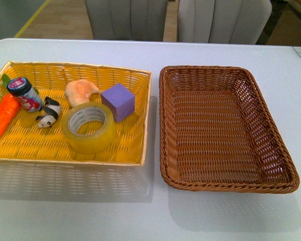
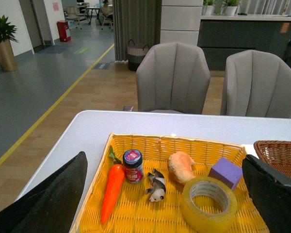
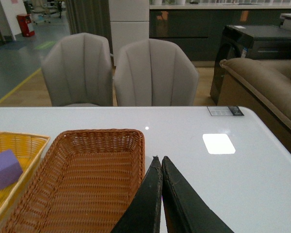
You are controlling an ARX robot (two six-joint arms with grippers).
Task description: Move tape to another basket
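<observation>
The tape (image 1: 89, 127), a yellowish translucent roll with a white core, lies flat in the bright yellow basket (image 1: 70, 159), near its front right. It also shows in the left wrist view (image 2: 208, 204). The dark brown wicker basket (image 1: 226, 188) stands empty to the right of the yellow one; it also shows in the right wrist view (image 3: 63, 141). My left gripper (image 2: 162, 194) is open, held above and in front of the yellow basket, with nothing between its jaws. My right gripper (image 3: 160, 160) is shut and empty, above the brown basket's right rim. Neither arm shows in the front view.
In the yellow basket lie a carrot (image 1: 4, 118), a small jar (image 1: 24, 93), a panda figure (image 1: 49, 112), an orange-pink piece (image 1: 81, 91) and a purple cube (image 1: 119, 101). Two grey chairs (image 1: 175, 19) stand behind the white table (image 1: 150, 52).
</observation>
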